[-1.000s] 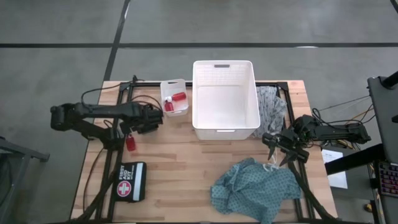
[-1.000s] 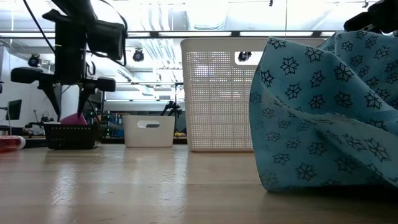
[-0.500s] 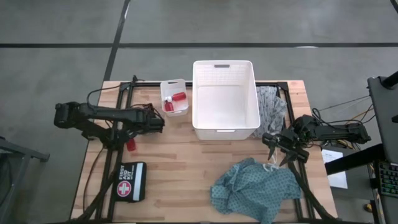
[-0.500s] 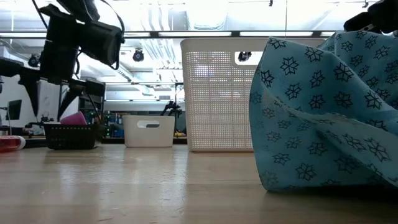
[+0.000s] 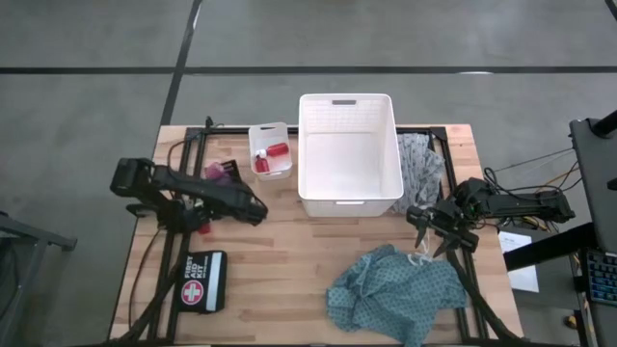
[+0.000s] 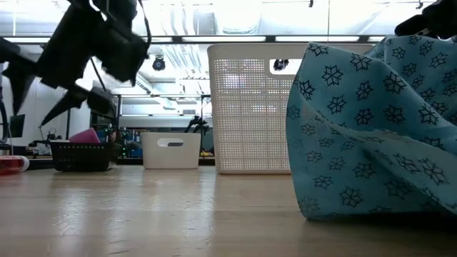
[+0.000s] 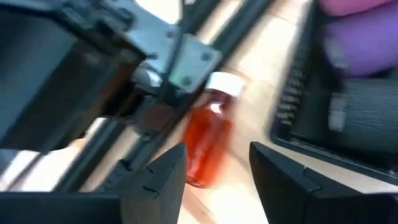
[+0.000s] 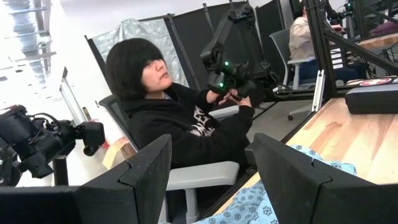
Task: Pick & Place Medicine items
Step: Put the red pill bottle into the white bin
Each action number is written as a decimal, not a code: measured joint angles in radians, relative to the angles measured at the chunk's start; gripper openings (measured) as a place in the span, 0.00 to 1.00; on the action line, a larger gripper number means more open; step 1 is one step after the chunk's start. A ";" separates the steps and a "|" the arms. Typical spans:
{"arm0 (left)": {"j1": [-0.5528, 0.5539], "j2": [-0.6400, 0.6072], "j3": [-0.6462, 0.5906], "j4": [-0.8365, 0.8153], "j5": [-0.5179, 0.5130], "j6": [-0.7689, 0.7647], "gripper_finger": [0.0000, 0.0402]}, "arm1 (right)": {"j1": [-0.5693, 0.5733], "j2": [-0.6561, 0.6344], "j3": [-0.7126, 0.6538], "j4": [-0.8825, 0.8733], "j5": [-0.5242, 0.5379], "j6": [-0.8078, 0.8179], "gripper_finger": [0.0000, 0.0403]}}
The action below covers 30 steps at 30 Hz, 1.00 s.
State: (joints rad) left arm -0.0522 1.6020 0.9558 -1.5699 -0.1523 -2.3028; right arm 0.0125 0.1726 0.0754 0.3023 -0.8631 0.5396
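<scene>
A red bottle with a white cap lies on its side on the wood beside a black frame rail; the high view shows only a sliver of the bottle. My left gripper hangs open above it, fingers slanting down toward the table's left; the low view shows the left gripper off the table. A pink piece sits in a black tray. More red bottles lie in a small white bin. My right gripper waits open at the right.
A tall white basket stands at the far middle, with a grey cloth to its right. A teal cloth is heaped near the front right, and a first-aid pouch lies front left. A person sits beyond the table.
My left arm has swung toward the table's near edge. Its gripper has turned and tipped, so the fingers now slant down toward the left at the lying bottle. The pink piece in the tray, covered before in the high view, now shows.
</scene>
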 joint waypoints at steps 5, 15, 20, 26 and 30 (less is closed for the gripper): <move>-0.001 0.025 -0.014 -0.002 0.015 0.038 0.45 | 0.000 0.000 0.000 0.000 0.000 0.000 0.56; -0.022 0.025 -0.060 0.016 -0.062 0.156 0.45 | 0.000 0.000 0.000 -0.001 0.000 0.000 0.56; -0.021 0.023 -0.112 0.069 -0.065 0.204 0.45 | 0.000 0.000 0.000 -0.001 0.000 0.000 0.56; -0.019 0.022 -0.168 0.113 -0.065 0.206 0.45 | 0.000 0.000 0.000 -0.001 0.000 0.000 0.56; -0.019 0.021 -0.201 0.166 -0.069 0.213 0.45 | 0.000 0.000 0.000 -0.001 0.000 0.000 0.56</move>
State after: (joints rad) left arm -0.0711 1.6230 0.7545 -1.4034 -0.2213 -2.0901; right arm 0.0124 0.1726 0.0757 0.3011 -0.8634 0.5396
